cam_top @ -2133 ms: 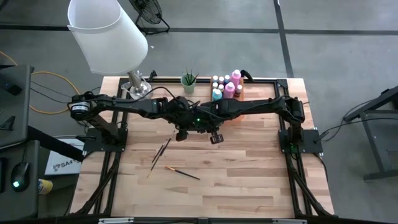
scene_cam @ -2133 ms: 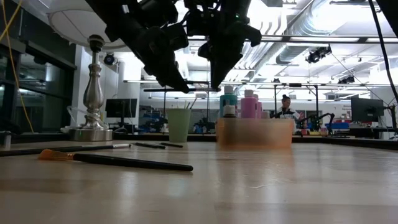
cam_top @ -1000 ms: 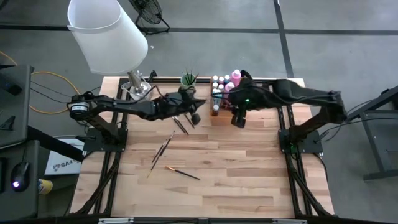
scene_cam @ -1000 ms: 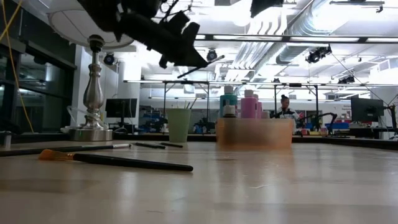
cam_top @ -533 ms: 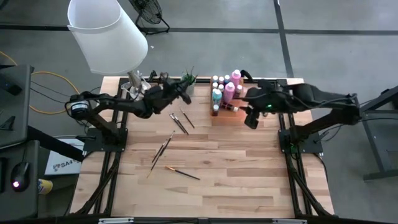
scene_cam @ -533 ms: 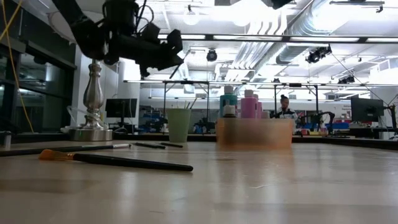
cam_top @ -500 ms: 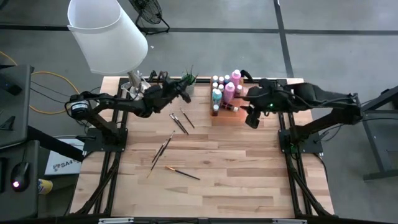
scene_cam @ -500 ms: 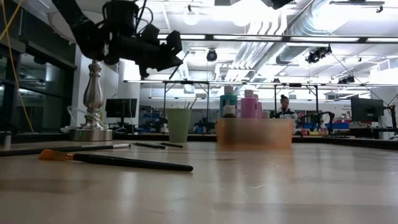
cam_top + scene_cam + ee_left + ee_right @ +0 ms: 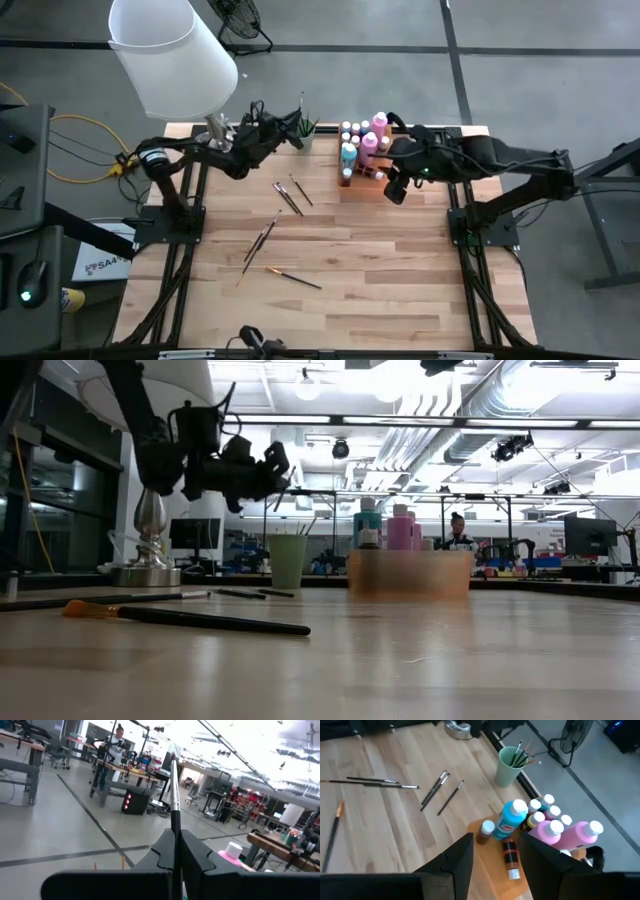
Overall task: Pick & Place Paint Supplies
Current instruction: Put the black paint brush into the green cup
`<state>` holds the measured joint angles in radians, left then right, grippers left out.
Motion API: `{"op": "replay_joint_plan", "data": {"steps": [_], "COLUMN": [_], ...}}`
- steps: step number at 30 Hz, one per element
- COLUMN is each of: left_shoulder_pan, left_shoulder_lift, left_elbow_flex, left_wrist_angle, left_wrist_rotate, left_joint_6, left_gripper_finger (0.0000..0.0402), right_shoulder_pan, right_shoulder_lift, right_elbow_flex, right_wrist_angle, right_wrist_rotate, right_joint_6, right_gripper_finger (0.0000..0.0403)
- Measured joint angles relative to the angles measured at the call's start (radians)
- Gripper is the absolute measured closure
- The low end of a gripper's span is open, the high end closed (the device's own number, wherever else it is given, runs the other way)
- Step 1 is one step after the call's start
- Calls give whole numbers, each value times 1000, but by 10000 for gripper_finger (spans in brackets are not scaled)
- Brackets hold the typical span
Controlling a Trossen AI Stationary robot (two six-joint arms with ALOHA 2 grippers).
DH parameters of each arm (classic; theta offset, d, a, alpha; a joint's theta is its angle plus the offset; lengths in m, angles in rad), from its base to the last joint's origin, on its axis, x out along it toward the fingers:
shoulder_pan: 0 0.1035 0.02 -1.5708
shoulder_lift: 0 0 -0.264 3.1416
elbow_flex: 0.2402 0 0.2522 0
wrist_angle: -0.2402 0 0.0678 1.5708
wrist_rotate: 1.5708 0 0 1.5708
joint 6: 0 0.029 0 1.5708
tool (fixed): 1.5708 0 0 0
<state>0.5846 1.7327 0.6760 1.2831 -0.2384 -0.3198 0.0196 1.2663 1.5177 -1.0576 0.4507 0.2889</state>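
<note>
Dark-handled thin paintbrush point(image 9: 174, 795) sits pinched upright in my left gripper point(image 9: 291, 137), just beside the pale green cup point(image 9: 303, 129). My right gripper point(image 9: 495, 851) hangs spread and empty over the small paint bottles point(image 9: 511, 820) at the tabletop's point(image 9: 380, 270) far edge.

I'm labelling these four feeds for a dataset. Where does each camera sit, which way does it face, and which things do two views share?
High view: overhead, looking straight down; both arms show.
Low view: table height, looking across; left gripper above the green cup.
Left wrist view: past shut fingers holding a paintbrush, toward the room.
Right wrist view: down between open fingers at the paint bottles.
Shared: cup, bottles and loose brushes in high, low and right wrist views.
</note>
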Motion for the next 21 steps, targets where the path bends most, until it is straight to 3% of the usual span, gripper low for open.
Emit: {"op": "replay_joint_plan", "data": {"steps": [10, 21], "left_shoulder_pan": [-2, 3], "left_shoulder_lift": [124, 138], "left_elbow_flex": [131, 165], "left_wrist_angle": [2, -109], "left_wrist_rotate": [4, -65], "left_joint_6": [-1, 61], "left_gripper_finger": [398, 398], "right_shoulder_pan": [0, 0], "right_shoulder_lift": [0, 0], "right_elbow_flex": [0, 0], "right_wrist_angle": [0, 0], "right_wrist_rotate": [23, 31], "right_joint_6": [24, 29], "right_gripper_finger": [254, 254]}}
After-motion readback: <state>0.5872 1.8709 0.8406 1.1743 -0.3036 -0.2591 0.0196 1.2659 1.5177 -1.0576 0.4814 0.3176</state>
